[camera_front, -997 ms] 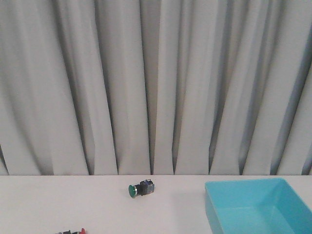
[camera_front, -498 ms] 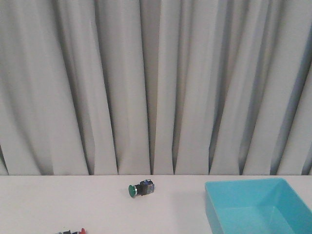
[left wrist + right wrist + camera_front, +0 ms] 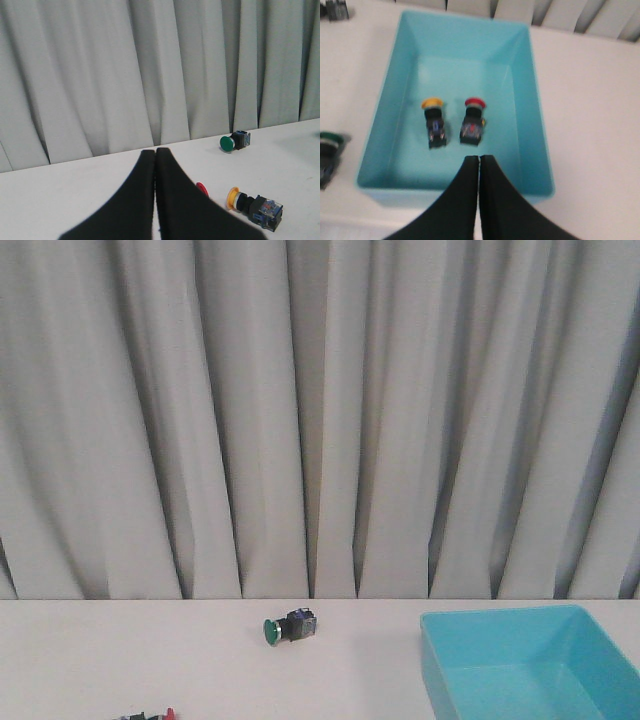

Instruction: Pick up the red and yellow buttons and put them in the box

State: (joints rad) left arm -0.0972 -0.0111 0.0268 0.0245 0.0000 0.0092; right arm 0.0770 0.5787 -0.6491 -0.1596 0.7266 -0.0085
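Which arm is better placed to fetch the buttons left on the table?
Left. Its gripper faces a red button and yellow button; the right gripper hangs over the box.

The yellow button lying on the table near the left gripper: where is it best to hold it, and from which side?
The yellow button lies on its side. Grip it probably by the dark blocky body, behind the round cap, coming from above. The body's flat flanks suit closing jaws, while the cap might slip.
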